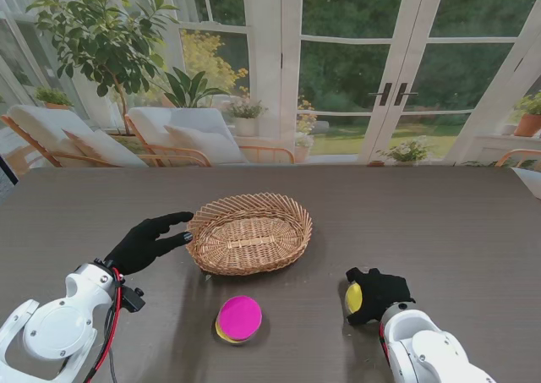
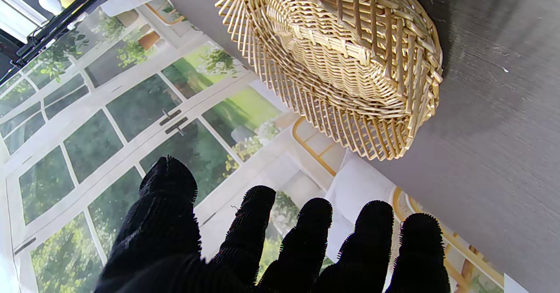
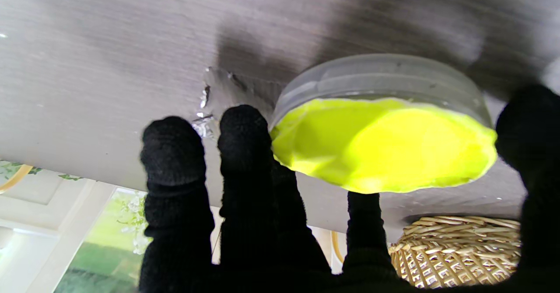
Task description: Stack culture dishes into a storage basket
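Your left hand [image 1: 145,243] sits in the lower left of the stand view, fingers [image 2: 258,223] spread and holding nothing, its fingertips just beside the left rim of the wicker basket [image 1: 250,231]. The basket rests mid-frame on the dark tabletop [image 1: 439,222] and nothing shows inside it. Your right hand [image 1: 374,293], lower right, is curled around a yellow dish [image 3: 385,144] with a clear rim; the wrist view shows thumb and fingers on opposite edges. A pink dish [image 1: 239,318] lies on another yellowish dish at bottom centre, near the basket's closer edge.
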`<state>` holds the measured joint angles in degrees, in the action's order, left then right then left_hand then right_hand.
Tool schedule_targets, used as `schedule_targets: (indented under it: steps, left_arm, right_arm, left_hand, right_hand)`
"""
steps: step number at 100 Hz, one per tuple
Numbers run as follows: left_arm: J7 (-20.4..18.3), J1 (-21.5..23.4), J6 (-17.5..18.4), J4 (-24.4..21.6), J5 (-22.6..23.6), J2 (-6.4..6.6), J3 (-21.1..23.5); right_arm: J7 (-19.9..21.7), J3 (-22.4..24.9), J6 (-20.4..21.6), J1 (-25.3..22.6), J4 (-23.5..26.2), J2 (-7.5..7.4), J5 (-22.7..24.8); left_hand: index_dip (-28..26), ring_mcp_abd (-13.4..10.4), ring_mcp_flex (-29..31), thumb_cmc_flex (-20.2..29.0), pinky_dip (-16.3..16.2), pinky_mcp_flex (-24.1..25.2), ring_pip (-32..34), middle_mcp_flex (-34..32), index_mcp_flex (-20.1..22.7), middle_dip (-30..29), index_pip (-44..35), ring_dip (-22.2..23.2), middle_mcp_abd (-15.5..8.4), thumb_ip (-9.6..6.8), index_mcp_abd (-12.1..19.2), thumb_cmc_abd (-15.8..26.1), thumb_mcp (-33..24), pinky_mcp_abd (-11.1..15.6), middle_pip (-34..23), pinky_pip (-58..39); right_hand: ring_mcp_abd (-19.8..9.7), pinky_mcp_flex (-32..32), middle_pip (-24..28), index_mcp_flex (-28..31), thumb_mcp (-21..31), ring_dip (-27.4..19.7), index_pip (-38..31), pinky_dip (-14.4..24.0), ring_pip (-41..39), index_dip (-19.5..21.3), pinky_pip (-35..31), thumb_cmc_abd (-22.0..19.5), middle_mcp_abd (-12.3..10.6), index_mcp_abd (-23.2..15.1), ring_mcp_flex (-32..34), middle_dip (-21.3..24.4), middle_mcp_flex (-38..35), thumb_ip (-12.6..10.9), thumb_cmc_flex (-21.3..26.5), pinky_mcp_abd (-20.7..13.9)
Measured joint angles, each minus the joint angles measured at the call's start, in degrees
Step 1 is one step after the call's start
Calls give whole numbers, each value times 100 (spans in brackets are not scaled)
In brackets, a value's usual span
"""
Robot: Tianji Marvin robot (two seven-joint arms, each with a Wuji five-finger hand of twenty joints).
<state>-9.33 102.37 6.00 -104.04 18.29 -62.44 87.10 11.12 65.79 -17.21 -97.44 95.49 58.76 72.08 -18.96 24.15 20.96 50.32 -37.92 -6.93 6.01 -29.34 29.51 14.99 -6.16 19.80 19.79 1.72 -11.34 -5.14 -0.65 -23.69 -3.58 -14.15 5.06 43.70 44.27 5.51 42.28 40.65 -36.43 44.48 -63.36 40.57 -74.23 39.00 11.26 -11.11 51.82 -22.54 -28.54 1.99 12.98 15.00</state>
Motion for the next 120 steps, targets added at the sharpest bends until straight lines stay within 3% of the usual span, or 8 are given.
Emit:
schedule_targets:
  steps: [48, 71, 73, 76, 79, 85, 120]
  left_arm:
    - [8, 12, 2, -3, 0, -1, 12]
    - [15, 26, 1, -11, -2, -2, 24]
    - [15, 27, 1, -12, -2, -2, 26]
    - [16, 29, 1, -13, -2, -2, 29]
    - [17, 32, 1, -15, -2, -2, 32]
    - [21, 40, 1, -20, -3, -3, 39]
    - [46, 81, -4, -44, -9, -5, 74]
  right_arm:
    - [-339, -76, -31, 87, -148, 4, -206]
    - [-293, 8, 114, 73, -142, 32, -348]
    - [-281, 16, 135, 73, -138, 33, -357]
    - [-266, 26, 162, 73, -132, 33, -370]
    - [-250, 31, 185, 74, -131, 33, -379]
    - [-232, 37, 216, 79, -130, 33, -408]
    - [-169, 85, 312, 89, -116, 25, -512]
  left_hand:
    - [0, 44, 0, 0, 0, 0, 0, 0, 6, 0, 0, 0, 0, 0, -3, 0, 0, 0, 0, 0]
    - [0, 44, 0, 0, 0, 0, 0, -1, 6, 0, 0, 0, 0, 0, -3, 0, 0, 0, 0, 0]
    - [0, 44, 0, 0, 0, -1, 0, -1, 6, 0, 0, 0, 0, 0, -3, 0, 0, 0, 0, 0]
    - [0, 45, 0, 0, 0, -1, 0, -1, 6, 0, 0, 0, 0, 0, -3, 0, 0, 0, 0, 0]
    - [0, 45, 0, 0, 0, -1, 0, -1, 6, 0, 0, 0, 0, 0, -3, 0, 0, 0, 0, 0]
    - [0, 45, 0, 0, 0, -1, 0, -1, 6, 0, 0, 0, 0, 0, -3, 0, 0, 0, 0, 0]
    - [0, 46, 0, 0, 0, -1, 0, -1, 6, 0, 0, 0, 0, 0, -3, 0, 0, 0, 0, 0]
  right_hand:
    - [-127, 2, 40, 2, -47, -69, -524, -7, -32, -314, -46, 389, -4, 2, 352, -4, -372, 13, 136, -2]
    - [-81, 2, 47, 2, -59, -72, -579, -11, -32, -402, -46, 389, -5, 2, 352, -4, -358, 22, 355, -2]
    - [-66, 2, 53, 2, 151, -72, -598, -12, -32, -465, -46, 464, 2, 2, 352, -4, -348, 59, 356, -2]
    - [-23, 2, 54, 2, 995, -72, -640, -13, -32, -533, -48, 852, 5, 3, 352, -4, -320, 344, 309, -7]
    - [70, 2, 50, 2, 1611, -72, -662, -15, -76, -546, -91, 1222, 45, 3, 352, -4, -259, 485, 280, -15]
    - [77, 2, 46, 2, 2170, -72, -669, -15, -163, -577, -101, 1529, 131, 3, 354, -16, -249, 653, 233, -27]
    - [78, 2, 41, 2, 2272, -72, -743, -16, -166, -580, -104, 1588, 217, 3, 356, -12, -249, 707, 233, -35]
